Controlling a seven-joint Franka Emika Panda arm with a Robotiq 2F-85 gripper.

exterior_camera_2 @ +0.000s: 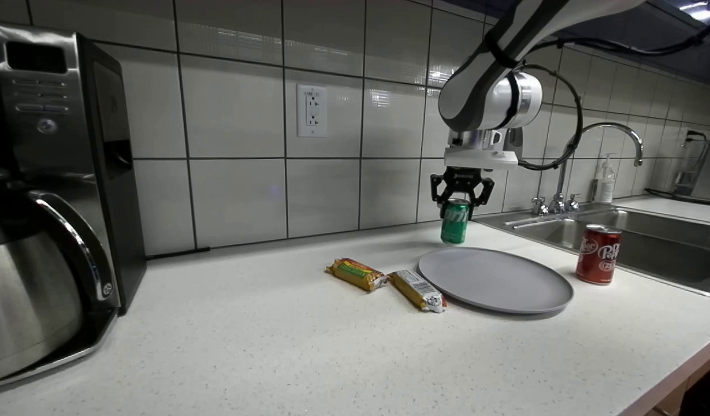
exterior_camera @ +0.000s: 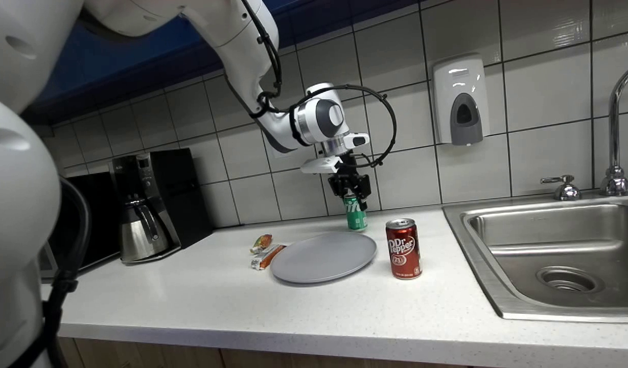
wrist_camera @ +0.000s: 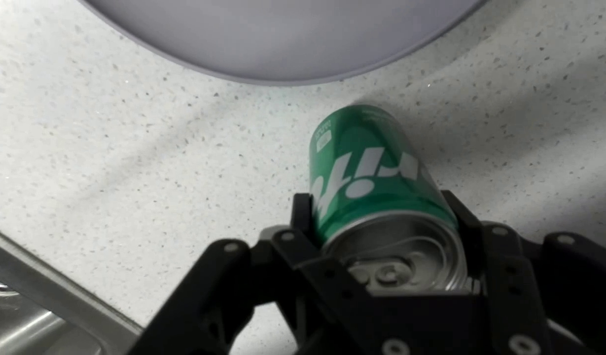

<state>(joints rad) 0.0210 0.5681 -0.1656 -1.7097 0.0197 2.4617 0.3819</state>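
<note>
A green soda can (exterior_camera: 356, 219) with white lettering stands near the back wall, beyond the grey plate. It shows in both exterior views (exterior_camera_2: 453, 231) and in the wrist view (wrist_camera: 364, 148). My black gripper (wrist_camera: 376, 197) points down from above with one finger against each side of the can's upper part. It is shut on the can; it also shows in both exterior views (exterior_camera: 351, 197) (exterior_camera_2: 458, 209). The can is close to upright; I cannot tell whether its base touches the counter. The grey plate (exterior_camera: 324, 258) is close beside it. A red soda can (exterior_camera: 403, 250) stands on the counter beside the plate.
Two wrapped snack bars (exterior_camera_2: 357, 274) (exterior_camera_2: 417, 290) lie beside the plate. A coffee maker (exterior_camera: 163, 199) with a steel carafe stands at the other end of the counter. A metal sink (exterior_camera: 477, 266) with a faucet lies past the red can. A soap dispenser (exterior_camera: 459, 99) hangs on the tiled wall.
</note>
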